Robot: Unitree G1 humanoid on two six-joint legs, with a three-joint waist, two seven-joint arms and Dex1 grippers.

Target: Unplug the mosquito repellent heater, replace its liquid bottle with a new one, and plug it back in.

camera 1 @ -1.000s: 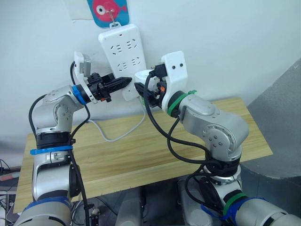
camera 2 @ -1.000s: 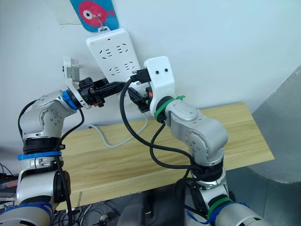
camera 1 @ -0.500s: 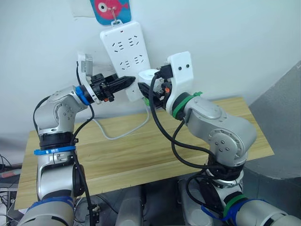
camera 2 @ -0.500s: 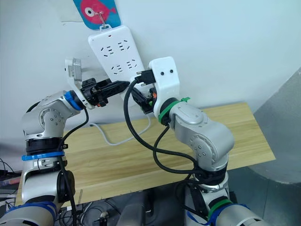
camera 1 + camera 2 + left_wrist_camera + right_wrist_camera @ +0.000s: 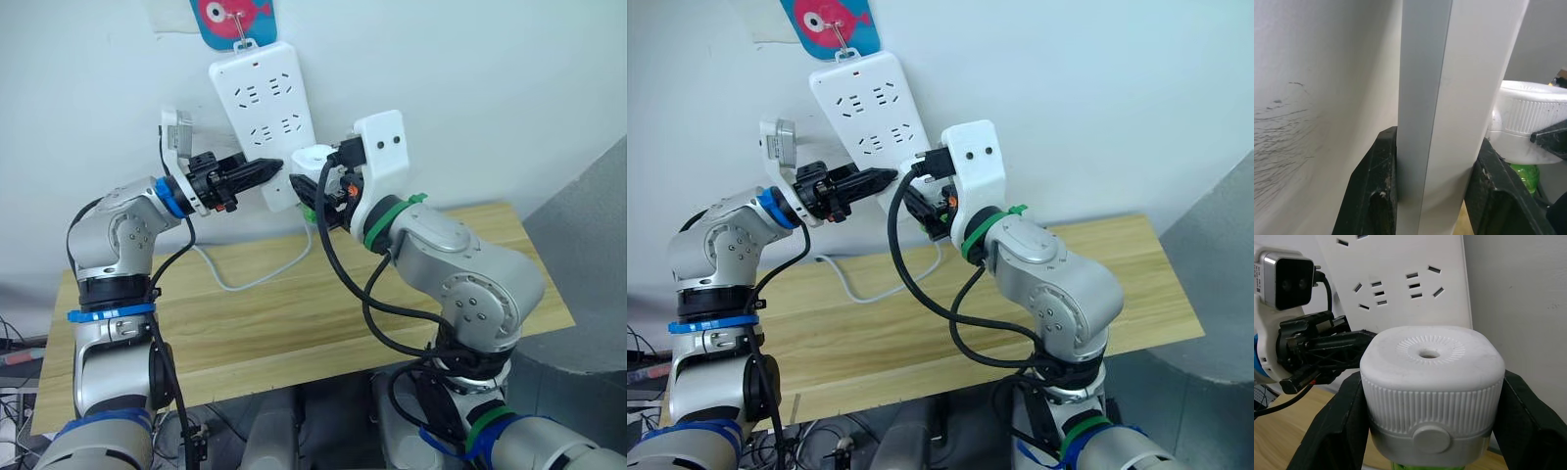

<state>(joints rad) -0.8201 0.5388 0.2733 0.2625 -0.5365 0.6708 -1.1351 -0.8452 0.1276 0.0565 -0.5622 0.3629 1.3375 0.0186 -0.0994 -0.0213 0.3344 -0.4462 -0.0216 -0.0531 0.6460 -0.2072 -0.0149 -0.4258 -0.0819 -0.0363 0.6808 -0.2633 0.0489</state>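
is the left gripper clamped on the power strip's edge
Yes, the left gripper has a black finger pressed on each side of the power strip.

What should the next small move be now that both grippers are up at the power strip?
Probably draw the right gripper straight away from the power strip. Its fingers are shut on the mosquito repellent heater, and the left gripper clamps the strip's edge, bracing it. The heater sits at the strip's lower end; whether its prongs are already free cannot be seen, so pull gently.
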